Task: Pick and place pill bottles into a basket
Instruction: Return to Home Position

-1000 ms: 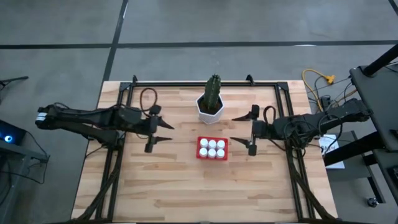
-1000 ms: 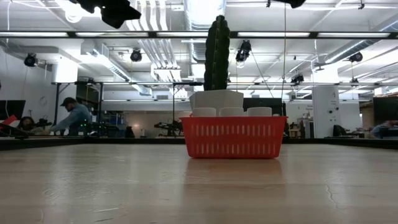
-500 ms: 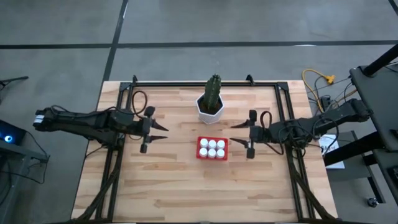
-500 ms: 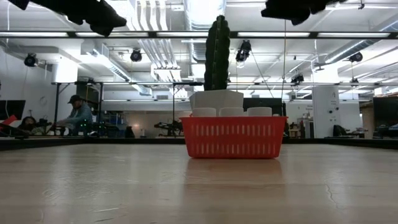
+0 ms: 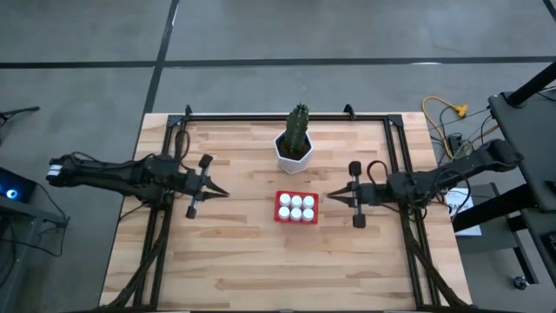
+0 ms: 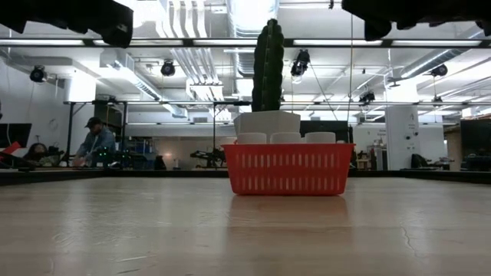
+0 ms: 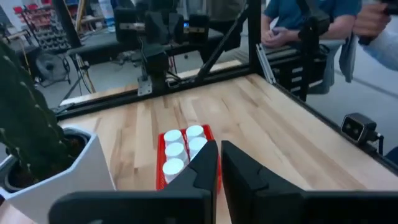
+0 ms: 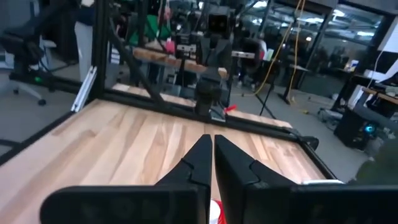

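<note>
The red basket [image 5: 296, 207] sits mid-table with several white pill bottles [image 5: 297, 206] standing upright in it; their caps [image 6: 285, 138] show above its rim [image 6: 289, 146]. My left gripper [image 5: 224, 193] hovers left of the basket, shut and empty, pointing toward it. My right gripper [image 5: 330, 198] hovers just right of the basket, also shut and empty. In the left wrist view the shut fingers [image 7: 219, 148] point over the basket [image 7: 159, 169] and bottles [image 7: 174, 151]. In the right wrist view my right gripper [image 8: 212, 140] shows shut, with a sliver of red at the picture's bottom edge.
A white hexagonal pot with a green cactus [image 5: 295, 143] stands just behind the basket. A black frame [image 5: 261, 117] runs along the table's far, left and right sides. People are in the room beyond the table [image 6: 93, 142]. Bare wood lies toward the near edge [image 5: 278, 269].
Both grippers have shut from wide open, with nothing between their fingers. My left gripper has drawn back toward the table's left edge, and my right gripper has shifted slightly toward the right edge. The basket and bottles have not moved.
</note>
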`<move>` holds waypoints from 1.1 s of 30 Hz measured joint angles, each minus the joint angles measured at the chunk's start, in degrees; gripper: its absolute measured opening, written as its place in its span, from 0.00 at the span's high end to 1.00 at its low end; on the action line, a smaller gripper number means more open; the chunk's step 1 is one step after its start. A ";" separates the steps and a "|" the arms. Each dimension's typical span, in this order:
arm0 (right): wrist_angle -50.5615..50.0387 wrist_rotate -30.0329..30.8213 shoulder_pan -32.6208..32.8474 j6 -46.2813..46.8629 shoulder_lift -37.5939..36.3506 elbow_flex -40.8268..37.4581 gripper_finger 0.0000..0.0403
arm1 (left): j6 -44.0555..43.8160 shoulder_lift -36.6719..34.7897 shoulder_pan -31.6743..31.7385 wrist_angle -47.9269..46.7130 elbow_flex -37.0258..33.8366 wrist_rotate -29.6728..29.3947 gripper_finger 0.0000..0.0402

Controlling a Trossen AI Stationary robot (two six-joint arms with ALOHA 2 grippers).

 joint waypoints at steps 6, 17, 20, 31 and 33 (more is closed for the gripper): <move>-0.68 -0.55 0.00 2.62 -10.48 -5.07 0.98 | -1.28 -5.77 0.00 0.33 -3.60 -1.80 1.00; -13.18 -4.89 -0.02 4.93 -26.46 -10.42 0.98 | -1.97 -15.54 0.02 0.77 -9.23 -2.01 1.00; -14.98 -8.48 0.00 3.29 -28.02 -10.43 0.98 | -1.90 -16.84 0.02 0.29 -10.87 -2.02 1.00; -20.04 -6.85 -3.04 1.46 -33.71 -10.13 0.98 | -1.84 -19.09 0.02 0.99 -12.87 -2.05 1.00; -20.50 -6.89 -3.92 1.39 -34.67 -10.15 0.98 | -1.84 -19.08 0.02 0.81 -13.00 -2.04 1.00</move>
